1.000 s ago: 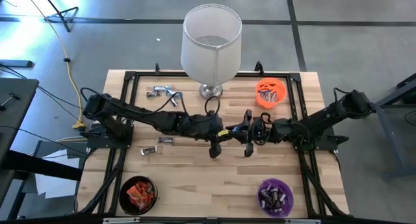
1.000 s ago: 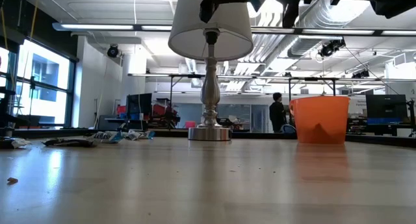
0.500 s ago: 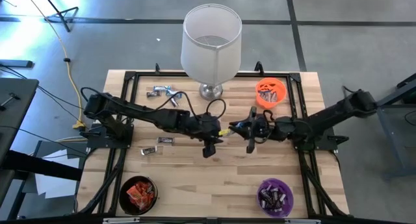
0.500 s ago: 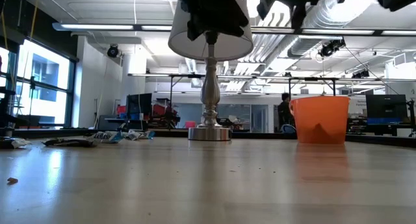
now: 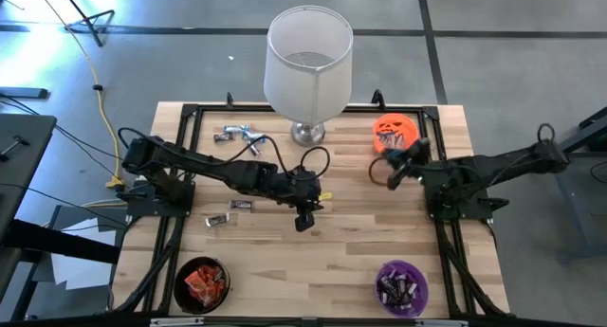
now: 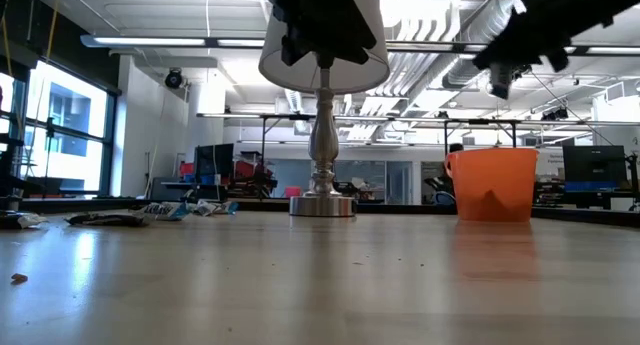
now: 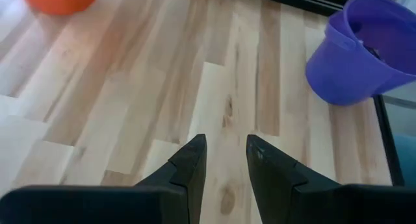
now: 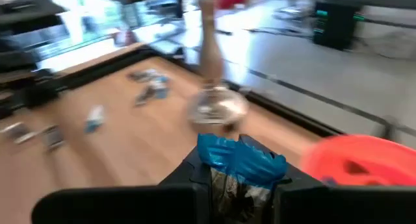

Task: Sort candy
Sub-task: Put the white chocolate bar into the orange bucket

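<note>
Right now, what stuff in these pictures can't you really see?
- Printing on the candy in the right claw: right wrist view, blurred.
- Inside the orange bowl: low view, its own wall hides it.
- Inside the purple bowl: left wrist view, cut off by the edge.
- Loose candies near the lamp: high view, too small to tell their kinds.

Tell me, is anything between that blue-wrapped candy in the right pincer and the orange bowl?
Nothing visible. The right pincer holds the blue-wrapped candy above the table, close beside the orange bowl. The lamp stands off to the side, and the left pincer is at mid-table, both out of the way.
</note>
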